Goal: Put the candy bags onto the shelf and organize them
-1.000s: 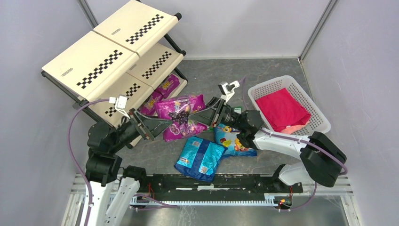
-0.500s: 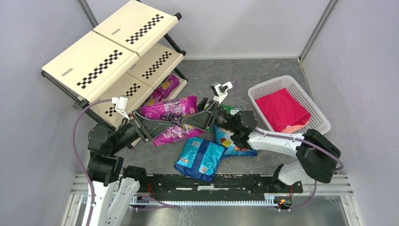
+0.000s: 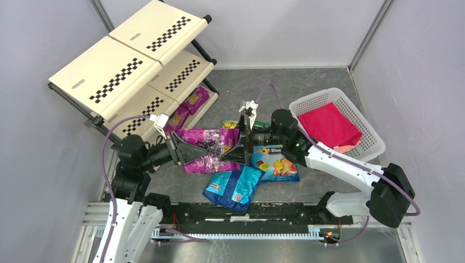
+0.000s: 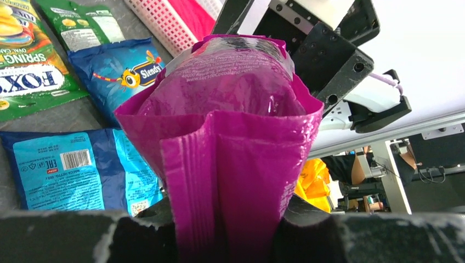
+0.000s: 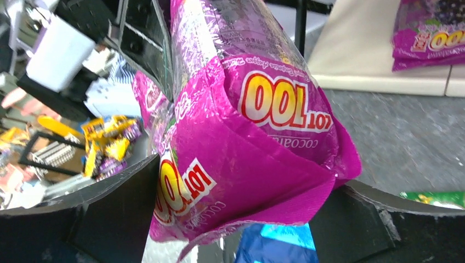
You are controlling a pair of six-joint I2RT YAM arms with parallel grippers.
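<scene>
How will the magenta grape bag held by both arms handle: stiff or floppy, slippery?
Probably floppy: the magenta bag creases and folds where the left fingers pinch it. Likely slippery, since its film shines in the right wrist view. It bulges mid-span, so loose contents may shift when tilted.

Top cam: high at the near edge, looking down on the table (image 3: 241,87). Wrist cams: point-blank on the magenta bag (image 4: 236,137) from opposite ends (facing each other). Top cam sees it too.
</scene>
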